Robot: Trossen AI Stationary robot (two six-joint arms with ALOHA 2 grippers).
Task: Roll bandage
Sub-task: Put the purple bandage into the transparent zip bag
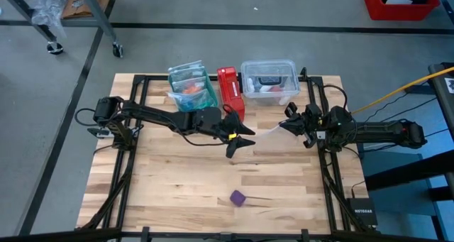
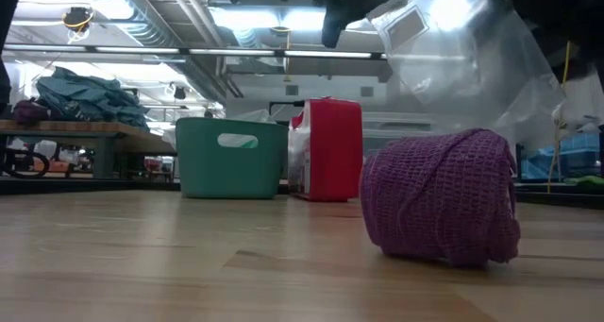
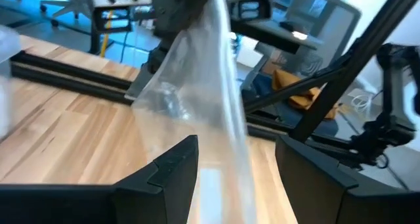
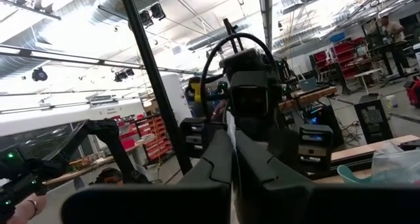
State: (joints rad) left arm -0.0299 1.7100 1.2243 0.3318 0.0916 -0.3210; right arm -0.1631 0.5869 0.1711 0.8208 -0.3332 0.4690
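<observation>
The bandage (image 1: 237, 197) is sitting rolled up as a little purple coil near the front edge of the wooden table (image 1: 170, 178), well apart from both arms. Up mid-table, the right gripper (image 1: 289, 123) is pinched tight on a clear plastic bag (image 1: 269, 133). The left gripper (image 1: 241, 141) has its fingers partly open around the bag's other end. A red box (image 1: 230, 91) stands at the far side.

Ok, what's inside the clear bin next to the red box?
Through the clear bin's closed lid the high view shows something white with a red patch. What it is, and anything beneath it, cannot be made out. The red box stands beside it.
</observation>
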